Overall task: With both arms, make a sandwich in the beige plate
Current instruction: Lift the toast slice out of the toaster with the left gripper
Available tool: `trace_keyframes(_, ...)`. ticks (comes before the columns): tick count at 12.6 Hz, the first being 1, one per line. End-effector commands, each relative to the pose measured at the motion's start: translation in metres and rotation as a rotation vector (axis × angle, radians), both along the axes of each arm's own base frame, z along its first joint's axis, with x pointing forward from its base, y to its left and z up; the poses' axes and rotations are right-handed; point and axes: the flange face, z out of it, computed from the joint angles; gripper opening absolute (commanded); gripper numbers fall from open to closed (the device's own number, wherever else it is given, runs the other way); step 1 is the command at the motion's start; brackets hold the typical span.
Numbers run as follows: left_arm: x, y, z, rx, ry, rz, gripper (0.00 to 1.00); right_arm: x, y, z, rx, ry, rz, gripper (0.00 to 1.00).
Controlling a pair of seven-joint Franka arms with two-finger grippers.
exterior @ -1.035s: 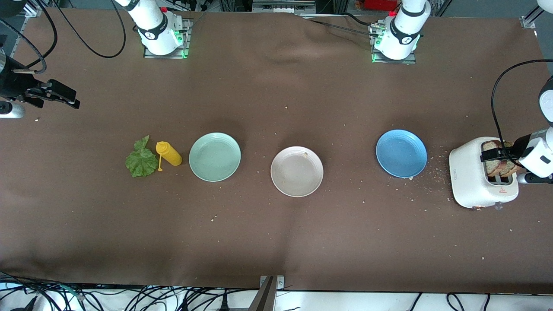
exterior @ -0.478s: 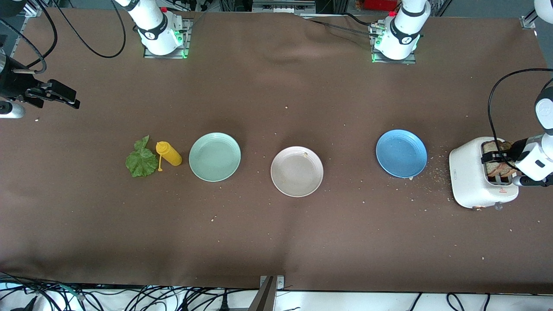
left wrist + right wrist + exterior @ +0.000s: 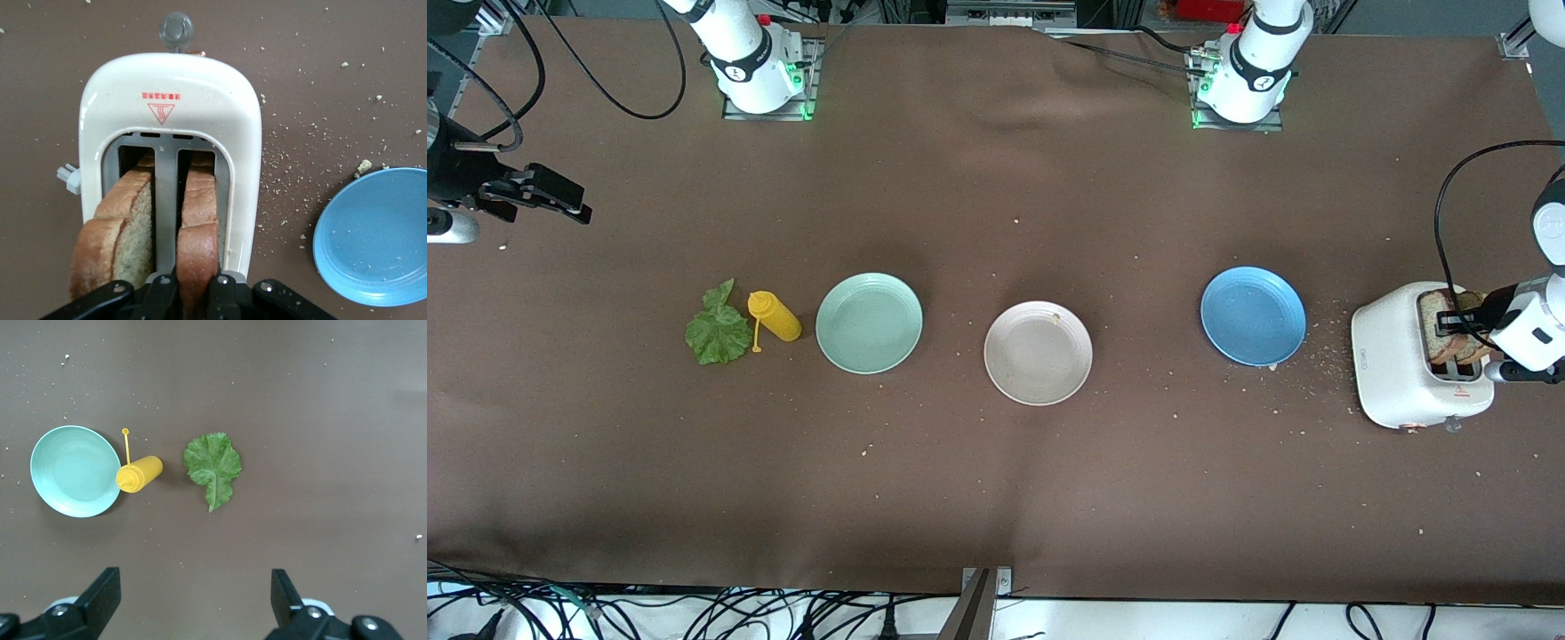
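You find very little to read here. On the white toaster, on its top face past the two slots as seen from the left gripper's closed jaws, there is a short line of small red characters above a red downward-pointing triangle sign; the characters are too small for you to make out. Nothing else carries legible text.

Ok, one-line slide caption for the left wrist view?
Left tool shut on a bread slice in the white toaster, a second slice alongside, the blue plate beside it.
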Motion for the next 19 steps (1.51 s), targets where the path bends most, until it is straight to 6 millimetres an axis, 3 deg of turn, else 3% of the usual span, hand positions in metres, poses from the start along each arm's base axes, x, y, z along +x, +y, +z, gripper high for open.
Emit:
trace_keyframes(1, 0.016, -0.002, 0.046, 0.045, -0.019, -0.066, 0.00, -0.002, 0.001, 0.006, -0.004, 0.001, -0.008, 1.00)
trace_keyframes(4, 0.026, -0.025, 0.107, 0.036, -0.002, -0.076, 0.00, -0.002, 0.001, 0.007, -0.004, 0.000, -0.009, 1.00)
trace_keyframes(5, 0.024, -0.031, 0.118, 0.018, 0.015, -0.073, 0.00, -0.002, 0.001, 0.007, -0.004, 0.000, -0.008, 1.00)
trace_keyframes(7, 0.024, -0.058, 0.119, -0.125, 0.028, -0.062, 0.00, -0.002, 0.001, 0.006, -0.004, 0.001, -0.009, 1.00)
trace_keyframes(9, 0.027, -0.101, 0.103, -0.273, 0.065, -0.083, 0.00, -0.002, 0.001, 0.006, -0.004, 0.001, -0.008, 1.00)
trace_keyframes(14, 0.043, -0.255, 0.023, -0.592, 0.209, -0.149, 0.00, -0.002, 0.001, 0.006, -0.004, 0.003, -0.008, 1.00)
trace_keyframes(16, 0.042, -0.306, -0.011, -0.678, 0.267, -0.161, 0.00, -0.002, 0.001, 0.006, -0.004, 0.001, -0.008, 1.00)
trace_keyframes(18, 0.037, -0.365, -0.031, -0.724, 0.281, -0.186, 0.00, -0.002, 0.001, 0.006, -0.003, 0.001, -0.006, 1.00)
trace_keyframes(19, 0.040, -0.377, -0.039, -0.720, 0.260, -0.158, 0.00, -0.002, 0.001, 0.006, -0.003, 0.001, -0.006, 1.00)
